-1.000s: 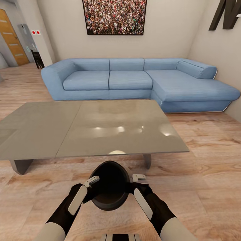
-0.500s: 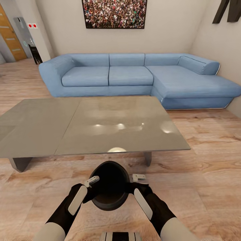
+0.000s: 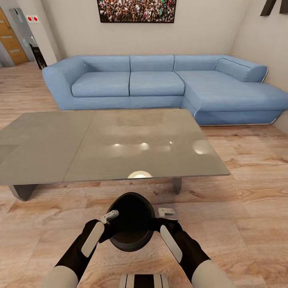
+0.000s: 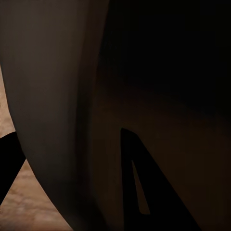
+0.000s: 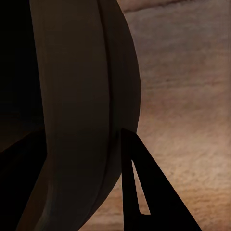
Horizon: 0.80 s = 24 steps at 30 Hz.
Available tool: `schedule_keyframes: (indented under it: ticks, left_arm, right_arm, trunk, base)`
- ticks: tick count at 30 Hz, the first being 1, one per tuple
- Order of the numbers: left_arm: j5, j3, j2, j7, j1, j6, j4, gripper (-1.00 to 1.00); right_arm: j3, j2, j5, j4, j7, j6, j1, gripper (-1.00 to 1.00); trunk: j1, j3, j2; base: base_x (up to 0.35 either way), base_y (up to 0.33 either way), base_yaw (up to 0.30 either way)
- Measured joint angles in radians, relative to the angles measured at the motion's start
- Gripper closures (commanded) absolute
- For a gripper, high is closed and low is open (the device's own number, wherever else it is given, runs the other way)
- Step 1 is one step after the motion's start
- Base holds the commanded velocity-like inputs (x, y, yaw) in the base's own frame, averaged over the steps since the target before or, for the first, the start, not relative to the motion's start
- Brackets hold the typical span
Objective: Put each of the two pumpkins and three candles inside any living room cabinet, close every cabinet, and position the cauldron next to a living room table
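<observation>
Both grippers clamp round black cauldron [image 3: 132,222] near glossy table [image 3: 120,148].

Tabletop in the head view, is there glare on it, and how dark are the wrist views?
Head view: the grey table carries several bright glare spots; left wrist view: nearly black, up against the cauldron; right wrist view: dim, cauldron wall over lit wood floor.

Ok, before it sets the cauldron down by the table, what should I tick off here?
1. Cauldron gripped on both sides by left gripper and right gripper: ok.
2. Cauldron upright, opening facing up: ok.
3. Table directly ahead: ok.
4. Floor between cauldron and table free of obstacles: ok.
5. Cauldron already resting on the floor: cannot tell.
6. Sofa well beyond the table: ok.
</observation>
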Motion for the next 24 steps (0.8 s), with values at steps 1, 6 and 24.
schedule_keyframes:
  ticks: [1,6,24]
  left_arm:
    - [0.000,0.000,0.000,0.000,0.000,0.000,0.000,1.00]
    - [0.001,0.000,0.000,-0.001,0.000,-0.001,0.000,1.00]
    - [0.002,0.000,0.000,-0.001,0.000,0.000,-0.001,1.00]
  right_arm:
    - [0.000,0.000,0.000,-0.001,-0.001,0.000,0.000,1.00]
    - [0.000,0.000,0.000,-0.001,-0.001,0.000,0.000,1.00]
    - [0.001,-0.001,-0.001,-0.005,-0.004,0.003,0.000,1.00]
  trunk:
    - [0.000,0.000,0.000]
    - [0.000,0.000,0.000]
    - [0.000,0.000,0.000]
  base:
    - [0.000,0.000,0.000]
    - [0.006,0.000,0.000]
    - [0.066,0.000,0.000]
